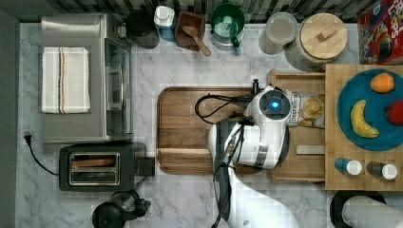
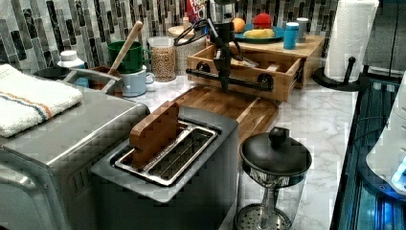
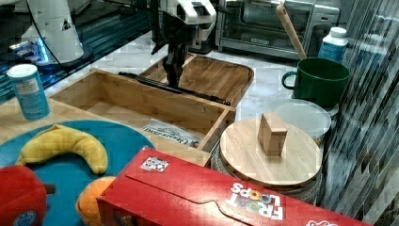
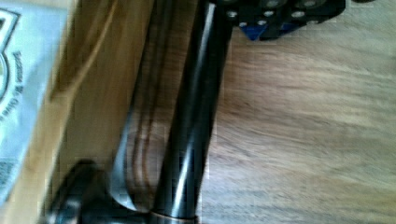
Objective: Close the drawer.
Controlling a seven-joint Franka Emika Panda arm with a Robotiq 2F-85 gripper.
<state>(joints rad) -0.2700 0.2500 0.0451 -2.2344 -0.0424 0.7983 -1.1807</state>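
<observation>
In the middle of the left view, the gripper hangs at the dark bar handle of the open drawer, which stretches away behind it; I cannot tell its grip.

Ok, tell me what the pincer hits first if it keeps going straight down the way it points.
Most likely the drawer's dark bar handle: the pincer hangs right at it in the left view. Just past it lies the walnut tray, though depth is unclear.

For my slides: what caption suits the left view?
End effector at the open drawer's dark bar handle, beside the walnut tray.
</observation>
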